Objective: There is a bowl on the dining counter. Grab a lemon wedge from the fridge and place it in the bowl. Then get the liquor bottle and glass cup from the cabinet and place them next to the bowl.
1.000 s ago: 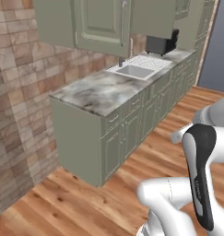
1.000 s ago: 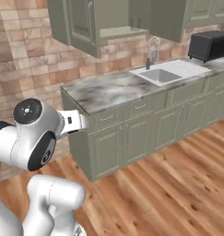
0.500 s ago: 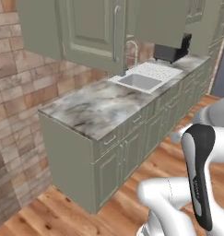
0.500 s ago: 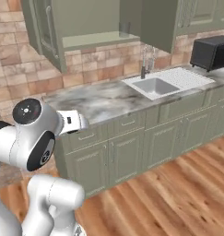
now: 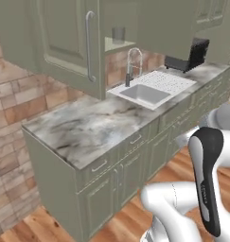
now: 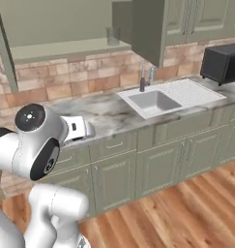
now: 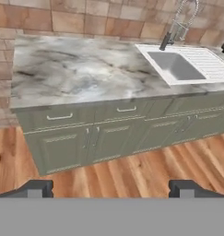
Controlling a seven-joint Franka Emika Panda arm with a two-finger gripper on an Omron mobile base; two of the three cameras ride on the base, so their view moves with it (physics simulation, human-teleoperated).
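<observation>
- The glass cup (image 5: 118,34) stands upright on the shelf of the open wall cabinet (image 5: 74,38), a small greyish see-through tumbler; in the right base view it (image 6: 112,36) sits at the right end of the shelf, just beside the cabinet's dividing wall.
- The cabinet door (image 5: 90,45) with its long bar handle hangs swung open in front of the shelf in the left base view.
- Below the cabinet lies the marble tabletop (image 5: 88,130) on pale green cupboards and drawers (image 7: 85,138).
- A white sink (image 6: 155,100) is set into that tabletop, with a ribbed draining board to its right and a metal tap (image 5: 132,64) behind it, against the brick wall (image 6: 66,77).
- A black microwave (image 6: 223,63) stands on the tabletop beyond the sink, well apart from the cup.
- The tool (image 7: 111,188) is released, its two dark fingertips (image 7: 37,188) standing wide apart with nothing between them; it points down at the cupboard fronts and the wooden floor (image 7: 132,175).
- The tool is well below the shelf and touches nothing.
</observation>
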